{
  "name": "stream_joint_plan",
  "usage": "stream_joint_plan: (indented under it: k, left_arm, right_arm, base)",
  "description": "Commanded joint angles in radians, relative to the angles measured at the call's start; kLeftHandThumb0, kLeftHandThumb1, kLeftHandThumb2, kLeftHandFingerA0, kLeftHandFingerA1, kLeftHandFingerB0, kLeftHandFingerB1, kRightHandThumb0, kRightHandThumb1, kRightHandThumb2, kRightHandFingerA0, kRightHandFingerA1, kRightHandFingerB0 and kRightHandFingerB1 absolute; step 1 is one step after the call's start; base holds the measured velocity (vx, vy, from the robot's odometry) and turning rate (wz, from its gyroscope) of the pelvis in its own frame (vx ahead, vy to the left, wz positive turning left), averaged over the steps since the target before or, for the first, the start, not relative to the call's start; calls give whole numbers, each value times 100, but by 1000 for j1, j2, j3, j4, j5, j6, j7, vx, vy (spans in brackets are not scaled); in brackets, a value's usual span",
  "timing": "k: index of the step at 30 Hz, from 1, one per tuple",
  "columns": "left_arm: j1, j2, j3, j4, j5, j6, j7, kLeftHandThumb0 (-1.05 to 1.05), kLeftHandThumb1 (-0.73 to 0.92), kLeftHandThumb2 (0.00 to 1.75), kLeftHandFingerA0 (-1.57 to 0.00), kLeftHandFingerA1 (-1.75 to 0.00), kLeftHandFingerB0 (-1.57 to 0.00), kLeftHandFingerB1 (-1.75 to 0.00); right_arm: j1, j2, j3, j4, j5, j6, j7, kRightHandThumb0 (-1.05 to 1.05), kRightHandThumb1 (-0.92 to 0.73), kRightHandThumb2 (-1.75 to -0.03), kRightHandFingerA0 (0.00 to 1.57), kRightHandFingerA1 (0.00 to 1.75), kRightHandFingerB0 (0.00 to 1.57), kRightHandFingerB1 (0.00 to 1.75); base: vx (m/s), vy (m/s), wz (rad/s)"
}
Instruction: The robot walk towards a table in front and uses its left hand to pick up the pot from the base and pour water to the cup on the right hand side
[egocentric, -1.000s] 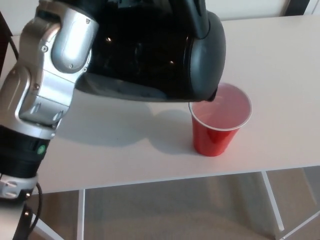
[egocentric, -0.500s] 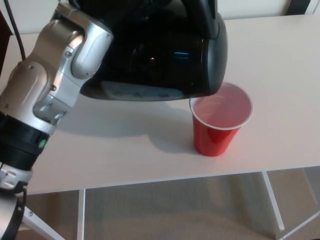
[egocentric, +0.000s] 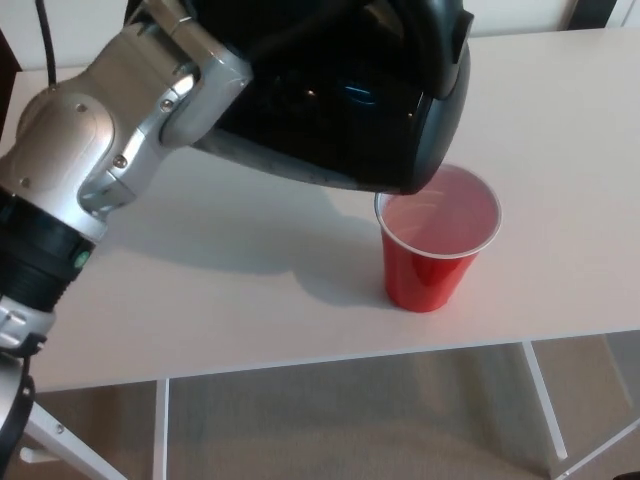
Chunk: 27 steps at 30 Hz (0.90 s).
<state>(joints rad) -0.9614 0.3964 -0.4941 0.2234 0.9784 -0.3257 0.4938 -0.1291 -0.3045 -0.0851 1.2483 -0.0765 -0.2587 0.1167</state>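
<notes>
Left arm (egocentric: 110, 170) comes in from the left side, silver-cased joints with a black cuff lower down, reaching up and across to the top of the view; it carries a black pot (egocentric: 340, 100) aloft, tipped over toward the right, glossy body catching small glints of light; the left hand itself is hidden up behind the pot and the arm's casing, so I cannot tell how its fingers lie on the pot; the pot's low end hangs directly above the far-left part of the rim of a red cup (egocentric: 432, 255), overlapping it from this angle, whether touching or just clear I cannot tell; the cup stands upright on the white surface (egocentric: 230, 310), toward its right portion and near the front edge, white rim, pale reddish inside; any liquid inside is not clear enough to call; the pot throws a broad soft shadow on the surface beneath and to the left of the cup; white legs (egocentric: 545, 400) of the surface show below the front edge, over grey-brown floor (egocentric: 350, 420); right hand does not show anywhere.
</notes>
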Motion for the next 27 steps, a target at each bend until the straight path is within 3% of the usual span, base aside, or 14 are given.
stream_joint_plan:
  k: [1, 6, 16, 17, 22, 27]
  left_arm:
    - [-52, 28, -3, 15, 74, -72, 95, -38, 56, 60, -102, -167, -86, -65]
    - [-68, 32, 0, 22, 86, -98, 94, -41, 53, 60, -108, -160, -89, -52]
    - [-88, 27, 0, 45, 128, -112, 127, -38, 54, 60, -105, -163, -90, -56]
    - [-86, 31, -5, 44, 141, -113, 133, -34, 54, 60, -99, -165, -87, -63]
    - [-88, 39, -16, 56, 154, -139, 147, -39, 51, 59, -104, -162, -88, -58]
    - [-93, 38, -27, 69, 175, -139, 176, -37, 55, 56, -100, -162, -86, -61]
  right_arm:
    - [-5, -19, -3, 1, 1, 4, 0, -60, -35, -81, 96, 85, 68, 74]
    - [-17, -19, -7, 8, 4, 12, 3, -61, -33, -81, 98, 85, 69, 75]
    - [-28, -20, 0, 8, -4, 19, -7, -59, -33, -82, 96, 85, 67, 74]
    - [-26, -20, -1, 9, -2, 18, -4, -59, -35, -80, 97, 85, 65, 74]
    - [-25, -18, -2, 15, -1, 15, 0, -60, -34, -82, 96, 87, 67, 76]
    - [-26, -17, -1, 13, -1, 16, -2, -60, -33, -83, 95, 87, 67, 76]
  base:
    - [0, 0, 0]
    - [0, 0, 0]
    - [0, 0, 0]
    - [0, 0, 0]
    - [0, 0, 0]
    - [0, 0, 0]
